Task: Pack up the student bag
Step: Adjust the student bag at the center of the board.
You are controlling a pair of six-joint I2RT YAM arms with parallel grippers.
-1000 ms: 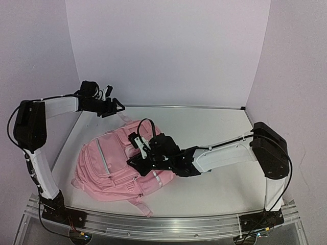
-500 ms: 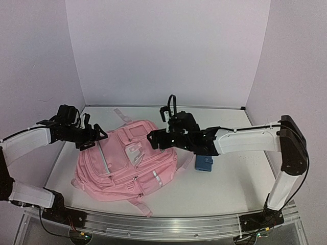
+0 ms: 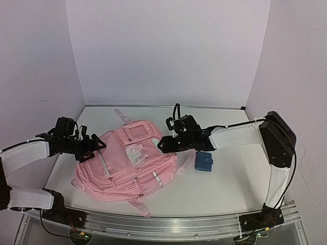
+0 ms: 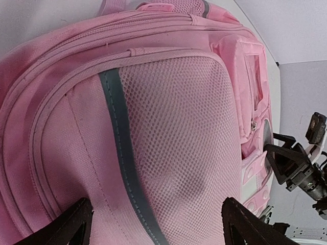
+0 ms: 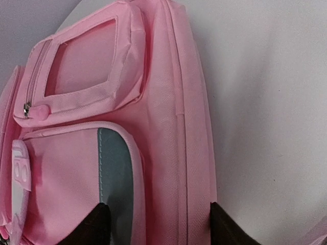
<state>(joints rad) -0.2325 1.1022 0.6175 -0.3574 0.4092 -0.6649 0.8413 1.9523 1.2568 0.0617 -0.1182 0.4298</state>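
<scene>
The student bag, pink with grey-green trim, lies flat on the white table left of centre. My left gripper is at its left side. In the left wrist view it stands open, its fingertips spread over the bag's mesh side pocket. My right gripper is at the bag's upper right edge. In the right wrist view it stands open, its tips on either side of the bag's side seam, close above the fabric. I see no fabric pinched by either gripper.
A small blue case lies on the table just right of the bag, under the right forearm. A bag strap trails toward the back wall. Side walls stand close on the left and right. A metal rail runs along the front edge.
The left arm came down from the back left corner to the bag's left side. The right gripper left the bag's front and opened at its right edge. The blue case now shows.
</scene>
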